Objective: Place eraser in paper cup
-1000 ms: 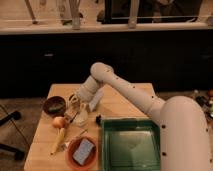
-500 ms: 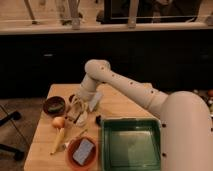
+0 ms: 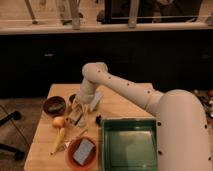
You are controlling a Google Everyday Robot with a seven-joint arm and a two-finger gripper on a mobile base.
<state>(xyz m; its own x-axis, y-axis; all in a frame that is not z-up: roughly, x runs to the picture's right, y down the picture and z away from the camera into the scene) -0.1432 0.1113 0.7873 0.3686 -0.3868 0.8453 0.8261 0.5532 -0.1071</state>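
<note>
Tabletop (image 3: 125, 107) inventory: one dark brown bowl (image 3: 54, 105) at 9 o'clock, one orange bowl (image 3: 82, 152) at 6 o'clock holding a grey block, one green tray (image 3: 131, 145) at 4 o'clock, one banana (image 3: 59, 141) and one orange fruit (image 3: 59, 121). Hand (image 3: 77, 114) hangs at centre-left, just beside the fruit; whether it is apart or together cannot be told. Paper cup and eraser cannot be made out near the hand, so orientation is undetermined.
</note>
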